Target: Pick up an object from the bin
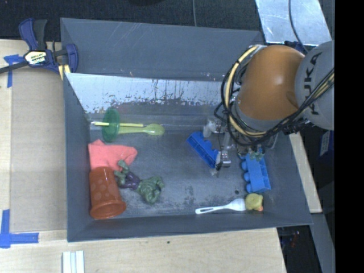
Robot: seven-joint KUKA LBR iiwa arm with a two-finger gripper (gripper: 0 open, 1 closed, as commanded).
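Note:
My gripper [220,162] hangs low over the right half of the bin, under the arm's orange dome. Its tip stands right at the lower right end of a blue ridged block [202,148] that lies slanted on the bin floor. Whether it touches the block I cannot tell. Just to the right lies a blue toy brick with studs [256,174]. Below that, near the front wall, sit a small yellow piece [254,202] and a white plastic spoon [220,209].
On the left side lie a green-and-yellow stick toy [126,129], a pink cloth [110,153], an orange cup on its side [104,193] and dark green and purple figures [139,183]. The arm and its cables cover the bin's right rear corner.

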